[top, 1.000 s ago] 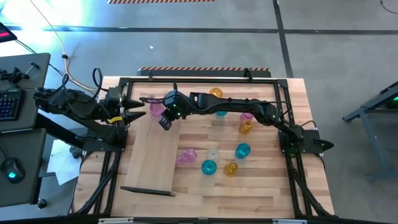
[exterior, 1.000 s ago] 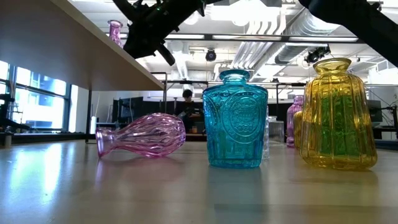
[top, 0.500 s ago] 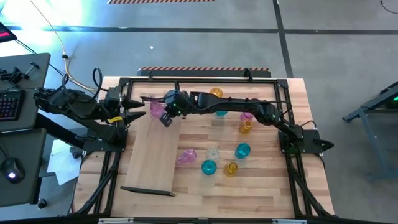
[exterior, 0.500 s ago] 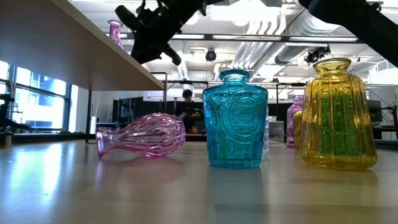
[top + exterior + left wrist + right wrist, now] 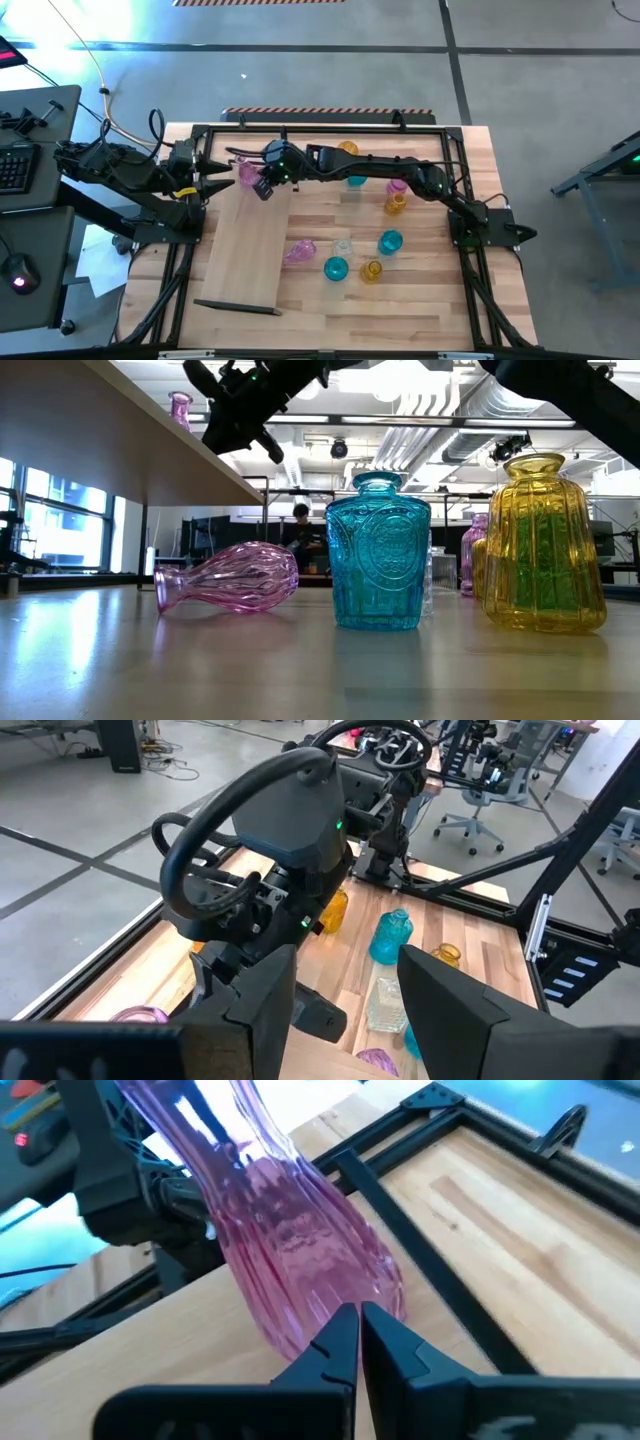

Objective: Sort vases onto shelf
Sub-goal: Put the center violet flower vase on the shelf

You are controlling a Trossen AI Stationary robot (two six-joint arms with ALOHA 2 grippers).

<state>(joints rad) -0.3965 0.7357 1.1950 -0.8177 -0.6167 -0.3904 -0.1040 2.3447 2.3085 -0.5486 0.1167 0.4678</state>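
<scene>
**Q:** Where does the ribbed pink glass vase (image 5: 290, 1270) stand, and why there?

**A:** Upright at the far end of the long light-wood shelf board (image 5: 245, 250), beside the dark metal rail; the end position probably leaves the rest of the board free for other vases.

**Q:** What is the right gripper (image 5: 358, 1332) doing?

**A:** Its two dark fingers are pressed together and pinch nothing. The tips point at the vase's lower body, at or just beside the glass; contact cannot be confirmed. Closed tips suit nudging a vase into line rather than lifting it.

**Q:** And the left gripper (image 5: 222, 172)?

**A:** It waits at the table's left edge, jaws spread and empty, near the same vase.

**Q:** What remains?

**A:** On the tabletop: a pink vase lying on its side (image 5: 228, 579), an embossed teal bottle (image 5: 379, 552), a ribbed amber bottle (image 5: 541, 547) and others, all unsorted.
</scene>
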